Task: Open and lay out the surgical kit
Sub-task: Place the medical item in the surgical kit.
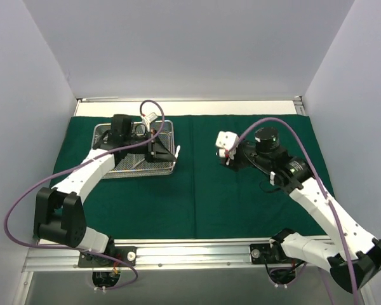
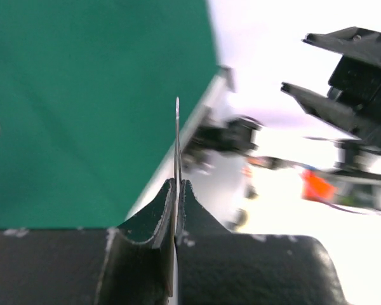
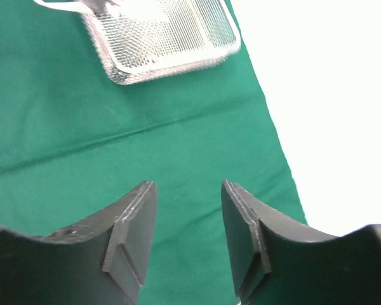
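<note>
Over mesh tray [image 1: 130, 167], left hand [image 2: 178, 184] pinches slim steel instrument [image 2: 177, 133]; right hand [image 3: 187, 190] wide above green cloth [image 3: 82, 133].

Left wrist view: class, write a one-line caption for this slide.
Left gripper shut on a slim steel instrument, with the green cloth behind it.

No legible text, labels or numbers anywhere

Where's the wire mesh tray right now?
In the top view, the mesh tray sits far left on the green cloth, with the left gripper over its right end.
</note>
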Tool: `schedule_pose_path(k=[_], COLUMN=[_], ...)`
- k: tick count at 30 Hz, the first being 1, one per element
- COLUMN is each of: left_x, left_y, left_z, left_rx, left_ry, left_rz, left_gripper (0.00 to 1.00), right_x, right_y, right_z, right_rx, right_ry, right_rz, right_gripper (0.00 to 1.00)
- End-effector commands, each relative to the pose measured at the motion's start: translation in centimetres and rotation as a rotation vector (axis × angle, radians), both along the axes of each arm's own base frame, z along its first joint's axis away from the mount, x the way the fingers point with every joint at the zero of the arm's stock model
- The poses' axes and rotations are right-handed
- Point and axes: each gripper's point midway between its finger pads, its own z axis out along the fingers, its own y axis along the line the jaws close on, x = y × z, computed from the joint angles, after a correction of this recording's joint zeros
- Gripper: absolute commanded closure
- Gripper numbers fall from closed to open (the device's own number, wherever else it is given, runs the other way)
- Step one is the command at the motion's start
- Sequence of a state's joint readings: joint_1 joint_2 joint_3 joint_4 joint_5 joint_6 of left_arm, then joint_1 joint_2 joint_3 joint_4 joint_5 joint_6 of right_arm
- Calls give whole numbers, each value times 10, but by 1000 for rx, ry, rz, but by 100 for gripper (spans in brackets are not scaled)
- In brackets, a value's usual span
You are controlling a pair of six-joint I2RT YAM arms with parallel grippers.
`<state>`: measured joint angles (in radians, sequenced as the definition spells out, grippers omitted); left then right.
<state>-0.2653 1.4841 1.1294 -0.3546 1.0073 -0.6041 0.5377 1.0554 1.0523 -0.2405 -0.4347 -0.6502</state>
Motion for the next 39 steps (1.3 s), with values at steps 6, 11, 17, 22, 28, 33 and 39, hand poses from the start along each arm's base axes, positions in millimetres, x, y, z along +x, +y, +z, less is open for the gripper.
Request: schedule_pose_path(k=[6,11,17,22,28,33,39], left_x=[-67,-103,-142,-169,-178,-179,-175], left_y=[-51,-57,-58,-55,-46,-44,-46], left_z=[76,121,156,170,170,164,163], left_rx=[-412,-622,-742,-753,-770,-763,-756], left_ry=[253,374,448,490,529,583,623], left_rz=[-156,-228,-306,-343,-312,-299,-286], left_gripper=[98,98,98,98,98,98,98], right_x=[-55,-82,-99,-108,-114,-116,-119], right_y=[22,45,51,53,48,53,63], right_z=[9,37,75,91,95,106,112], right_rx=[-276,-239,-242,-243,-261,-248,-256], right_ry=[-291,-369,-504,-559,-590,-631,-660], right_rz=[387,493,544,579,590,594,623], right_gripper=[51,46,46,55,59,59,59])
